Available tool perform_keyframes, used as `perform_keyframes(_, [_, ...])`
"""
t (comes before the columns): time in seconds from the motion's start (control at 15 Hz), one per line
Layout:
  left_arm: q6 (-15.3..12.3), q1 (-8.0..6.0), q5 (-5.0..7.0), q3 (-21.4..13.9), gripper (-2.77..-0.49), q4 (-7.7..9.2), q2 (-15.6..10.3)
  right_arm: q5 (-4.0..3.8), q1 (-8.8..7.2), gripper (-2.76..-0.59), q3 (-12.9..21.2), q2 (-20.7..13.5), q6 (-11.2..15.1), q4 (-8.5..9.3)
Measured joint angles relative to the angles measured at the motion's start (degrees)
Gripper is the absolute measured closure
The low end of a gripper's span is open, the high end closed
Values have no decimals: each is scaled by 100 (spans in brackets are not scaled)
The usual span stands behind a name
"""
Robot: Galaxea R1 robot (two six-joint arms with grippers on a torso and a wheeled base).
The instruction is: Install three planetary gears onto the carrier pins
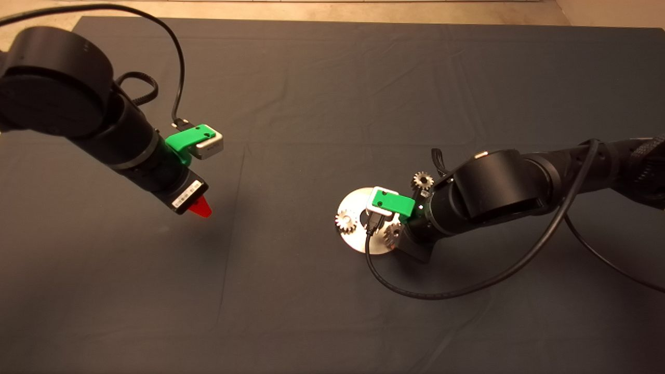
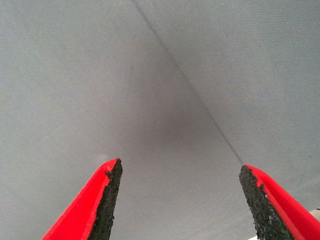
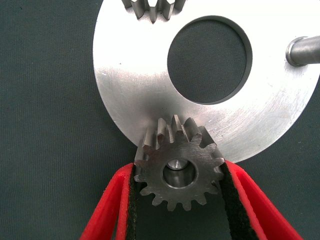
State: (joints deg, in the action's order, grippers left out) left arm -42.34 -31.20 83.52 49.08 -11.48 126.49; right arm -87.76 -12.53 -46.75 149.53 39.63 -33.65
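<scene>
The silver disc lies on the mat right of centre, and one of its carrier pins stands bare. My right gripper is at the disc's near edge. It is shut on a planetary gear that sits on a pin, whose end shows in the gear's centre hole. A second gear sits on the disc's left side. A third gear lies on the mat just beyond the disc, next to the right arm. My left gripper hangs open over bare mat at the left, holding nothing.
The right arm's black cable loops over the mat in front of the disc. The dark mat stretches wide between the two arms. Its far edge meets a pale floor.
</scene>
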Motion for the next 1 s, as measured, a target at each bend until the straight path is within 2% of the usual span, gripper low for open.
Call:
perform_keyframes(0.27, [0,-28,0,0,-164,2,0,0,0,-100,0,0,0,0])
perform_keyframes(0.67, [0,-28,0,0,-164,16,0,5,-3,-116,0,0,2,0])
perform_keyframes(1.0, [0,-28,0,0,-164,16,0,6,-4,-145,0,0,2,2])
